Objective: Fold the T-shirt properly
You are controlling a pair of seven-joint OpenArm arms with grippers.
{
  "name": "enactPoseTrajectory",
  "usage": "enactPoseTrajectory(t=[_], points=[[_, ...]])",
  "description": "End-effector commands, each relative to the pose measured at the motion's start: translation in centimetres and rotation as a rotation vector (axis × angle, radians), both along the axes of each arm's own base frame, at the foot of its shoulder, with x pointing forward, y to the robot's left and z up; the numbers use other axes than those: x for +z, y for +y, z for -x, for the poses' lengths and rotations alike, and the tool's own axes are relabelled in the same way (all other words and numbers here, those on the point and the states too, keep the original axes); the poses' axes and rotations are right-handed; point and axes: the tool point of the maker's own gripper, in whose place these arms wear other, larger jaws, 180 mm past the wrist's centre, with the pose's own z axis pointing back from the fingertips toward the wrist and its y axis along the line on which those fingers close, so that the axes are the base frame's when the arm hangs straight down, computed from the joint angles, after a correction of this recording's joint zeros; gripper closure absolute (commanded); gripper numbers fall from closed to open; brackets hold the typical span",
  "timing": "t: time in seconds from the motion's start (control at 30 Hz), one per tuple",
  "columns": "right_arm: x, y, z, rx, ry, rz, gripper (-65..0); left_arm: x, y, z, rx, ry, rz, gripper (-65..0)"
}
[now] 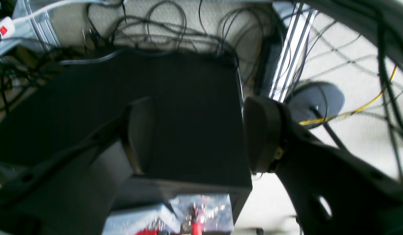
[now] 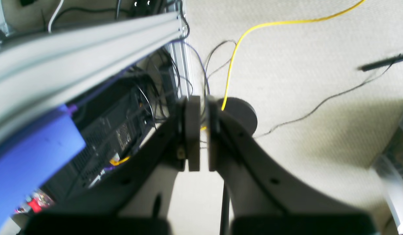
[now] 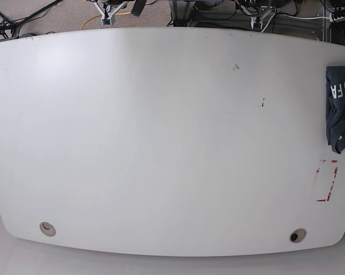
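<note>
The T-shirt (image 3: 340, 107) lies at the far right edge of the white bench (image 3: 161, 132), partly cut off by the frame, already bunched or folded into a compact dark slab with white letters showing on top. Neither arm appears over the bench in the base view. Both wrist cameras look down at the carpeted floor and cables off to the side. The left tool (image 1: 191, 137) stands wide, with nothing between its pads, over a dark box. The right tool (image 2: 203, 133) is narrowed almost to touching and holds nothing. The shirt looks light, limp and soft: it should drape and slide easily on the smooth bench, so pinching a hem or shoulder corner through all its layers seems the surest hold.
</note>
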Motion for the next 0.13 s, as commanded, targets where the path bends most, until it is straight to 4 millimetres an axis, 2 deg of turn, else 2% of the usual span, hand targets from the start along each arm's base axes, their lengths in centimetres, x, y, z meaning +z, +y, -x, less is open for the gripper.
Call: enactPoseTrajectory(t=[0.0,0.1], points=[[0.1,-0.19,0.11,-0.003,-0.004,-0.002,-2.5,0.04,0.33,0.0,0.001,-0.003,-0.009,-38.1],[0.09,0.09,-0.01,-0.005,-0.007,-0.006,-2.7,0.05,0.34,-0.09,0.008,-0.008,-0.009,-38.2]])
